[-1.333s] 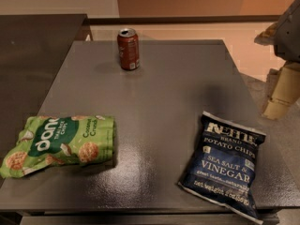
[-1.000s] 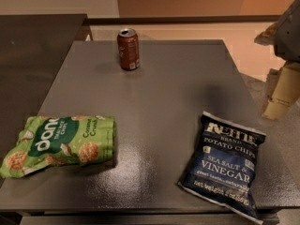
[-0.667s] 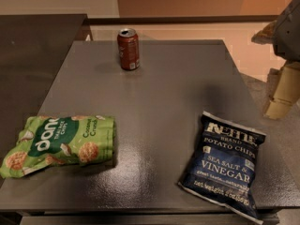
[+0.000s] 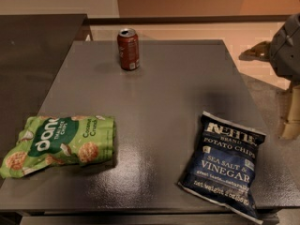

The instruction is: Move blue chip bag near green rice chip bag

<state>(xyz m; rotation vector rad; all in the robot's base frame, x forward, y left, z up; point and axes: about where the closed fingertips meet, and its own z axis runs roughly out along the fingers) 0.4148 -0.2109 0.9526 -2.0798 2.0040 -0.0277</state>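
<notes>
The blue chip bag [image 4: 226, 165] lies flat at the front right of the grey table [image 4: 173, 93], its white lettering facing up. The green rice chip bag [image 4: 58, 144] lies flat at the front left edge of the table, well apart from the blue bag. My gripper [image 4: 291, 114] is at the right edge of the view, beyond the table's right side and up and to the right of the blue bag. It touches neither bag and is partly cut off by the frame.
A red soda can [image 4: 128, 49] stands upright at the back of the table, left of centre. A dark counter [image 4: 33, 46] adjoins the table on the left. A tan floor and wall lie behind.
My gripper has shifted slightly to the right and down at the frame's edge. Both bags and the can have not moved.
</notes>
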